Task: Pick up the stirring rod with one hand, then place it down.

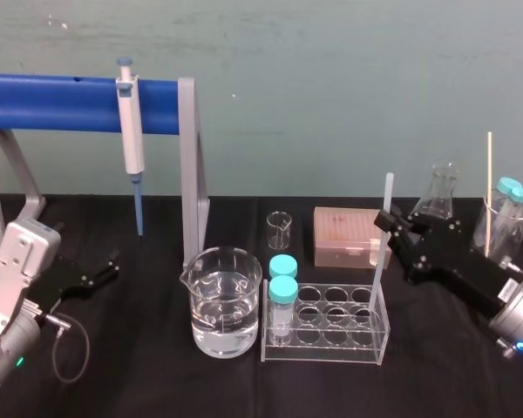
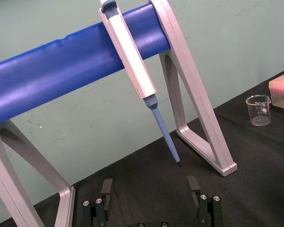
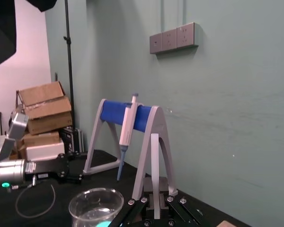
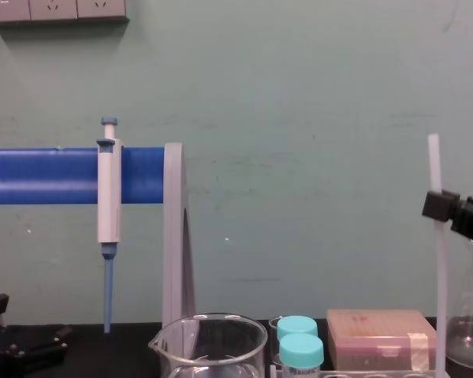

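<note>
We see the right gripper [image 1: 386, 228] clamped around the stirring rod [image 1: 379, 272], a long, thin, straight stick, milky and see-through like a straw. The rod stands nearly upright over the black table [image 1: 148, 374], its lower end by the right end of the clear tube rack [image 1: 324, 355]. The left gripper [image 1: 100, 272] rests at the far left, fingers apart.
</note>
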{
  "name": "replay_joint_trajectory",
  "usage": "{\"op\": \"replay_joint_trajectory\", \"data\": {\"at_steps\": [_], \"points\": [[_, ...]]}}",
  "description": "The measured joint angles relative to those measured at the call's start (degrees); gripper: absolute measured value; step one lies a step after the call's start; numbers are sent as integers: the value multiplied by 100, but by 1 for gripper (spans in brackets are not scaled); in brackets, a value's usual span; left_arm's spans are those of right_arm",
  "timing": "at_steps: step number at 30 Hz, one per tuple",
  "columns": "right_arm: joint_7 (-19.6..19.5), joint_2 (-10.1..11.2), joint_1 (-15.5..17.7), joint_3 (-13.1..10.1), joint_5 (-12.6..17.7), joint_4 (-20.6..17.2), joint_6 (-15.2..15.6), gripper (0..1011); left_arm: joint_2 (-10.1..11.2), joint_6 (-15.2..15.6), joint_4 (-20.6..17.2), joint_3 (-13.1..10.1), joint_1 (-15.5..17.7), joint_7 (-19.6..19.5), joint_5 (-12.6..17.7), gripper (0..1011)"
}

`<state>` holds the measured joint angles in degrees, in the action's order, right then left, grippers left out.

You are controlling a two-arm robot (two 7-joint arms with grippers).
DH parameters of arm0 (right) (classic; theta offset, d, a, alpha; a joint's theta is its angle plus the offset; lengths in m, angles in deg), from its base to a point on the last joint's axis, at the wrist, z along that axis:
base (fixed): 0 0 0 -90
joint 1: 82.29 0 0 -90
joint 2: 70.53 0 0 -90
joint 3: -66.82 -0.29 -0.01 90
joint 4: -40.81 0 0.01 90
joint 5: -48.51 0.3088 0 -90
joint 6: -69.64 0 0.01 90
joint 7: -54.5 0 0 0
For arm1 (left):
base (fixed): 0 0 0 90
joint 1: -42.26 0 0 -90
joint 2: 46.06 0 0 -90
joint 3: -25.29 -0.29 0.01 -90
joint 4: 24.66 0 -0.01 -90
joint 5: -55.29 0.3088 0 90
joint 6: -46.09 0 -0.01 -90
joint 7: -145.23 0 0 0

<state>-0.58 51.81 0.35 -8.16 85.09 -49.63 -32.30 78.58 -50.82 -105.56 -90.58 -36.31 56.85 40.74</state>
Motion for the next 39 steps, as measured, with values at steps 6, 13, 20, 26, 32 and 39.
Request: {"op": "replay_joint_trajectory", "data": {"at_steps": [6,13,20,26,32,39], "points": [[18,-68,-45,57,-167,177,-89,62,0,0,0,0,0,0,0,1000],[51,-198,-117,106,-240,419,-130,62,0,0,0,0,0,0,0,1000],[97,-294,-170,166,-310,646,-191,62,0,0,0,0,0,0,0,1000],[110,-348,-226,236,-443,850,-218,62,0,0,0,0,0,0,0,1000],[107,-390,-261,275,-535,997,-208,62,0,0,0,0,0,0,0,1000],[105,-435,-282,313,-604,1104,-156,62,0,0,0,0,0,0,0,1000]]}}
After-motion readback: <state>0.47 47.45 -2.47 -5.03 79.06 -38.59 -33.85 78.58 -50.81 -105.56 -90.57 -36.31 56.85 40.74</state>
